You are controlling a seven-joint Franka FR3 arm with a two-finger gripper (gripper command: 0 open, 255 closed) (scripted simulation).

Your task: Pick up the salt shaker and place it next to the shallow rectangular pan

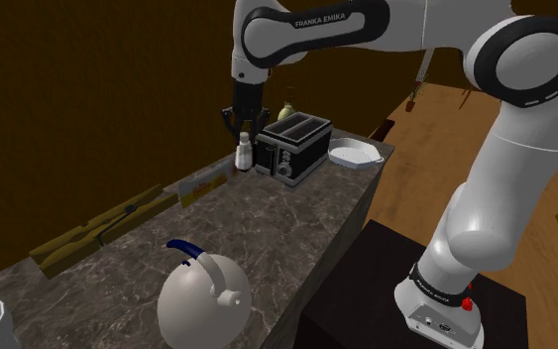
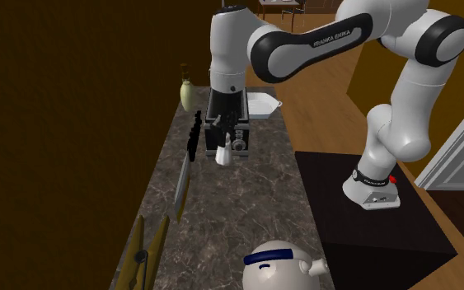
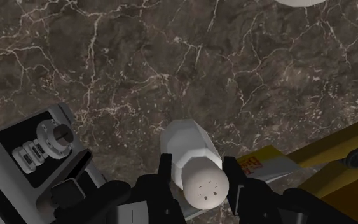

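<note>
You have one brand you can read: FRANKA EMIKA, in pale capitals on a dark band of the arm [image 1: 311,25] [image 2: 329,37]. It stands on the link above the wrist and reads the same in the shoulder view and the second exterior view. The dark collar [image 1: 427,288] at the arm's foot carries a line of small pale letters, too small for you to make out. In the wrist view the yellow packet [image 3: 260,164] bears a white label with red marks, none legible.
</note>
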